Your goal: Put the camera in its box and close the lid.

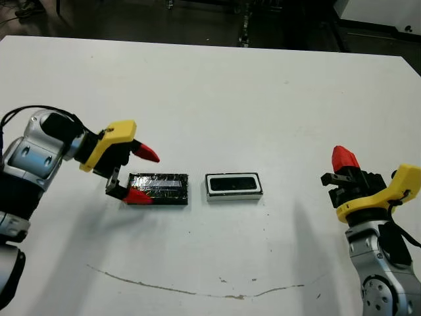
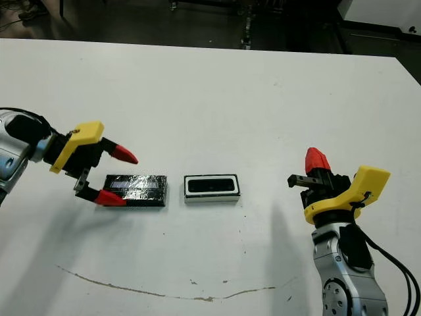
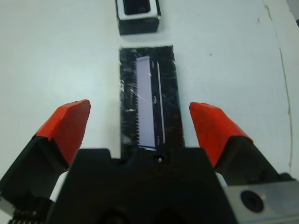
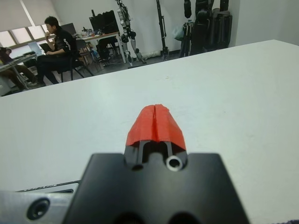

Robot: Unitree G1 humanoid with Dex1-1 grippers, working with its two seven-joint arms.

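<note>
The right end effector (image 1: 344, 160) stands idle at the near right of the bench (image 1: 217, 99), fingers together, gripping nothing. The left end effector (image 1: 140, 175) has its fingers apart, straddling the left end of the lid (image 1: 158, 189), which lies flat. Just beside it sits the box (image 1: 233, 186), the camera (image 1: 233, 184) apparently already inside. Close squarely on the lid's long edges, lift it level, and align it over the box before lowering

Counter (image 1: 217, 99) is bare around lid (image 1: 158, 189) and box (image 1: 233, 186); left gripper (image 1: 139, 175) crowds the lid's left end.
</note>
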